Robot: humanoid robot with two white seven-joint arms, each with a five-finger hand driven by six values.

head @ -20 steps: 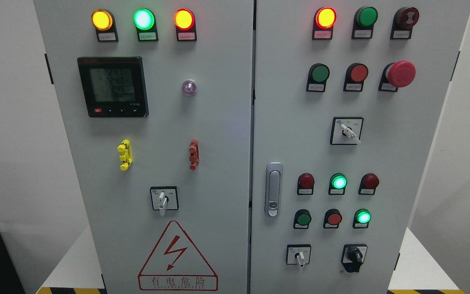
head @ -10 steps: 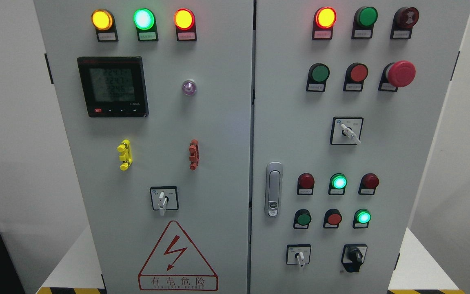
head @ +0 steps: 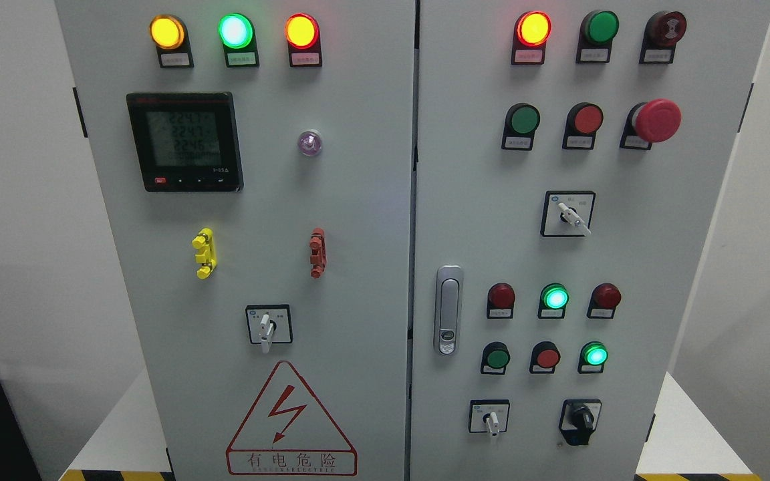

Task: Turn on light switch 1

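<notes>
White walls frame a grey cabinet (head: pixel 358 200) crowded with lamps and switches. Neither hand shows, so I cannot tell the state of the fingers or which arm is nearer. Which control is light switch 1 cannot be told; labels are too small.

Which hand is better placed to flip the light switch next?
Neither hand is in view, and the labels are too small to tell which switch is meant. Three of four selector switches sit on the right door, so probably right.
</notes>
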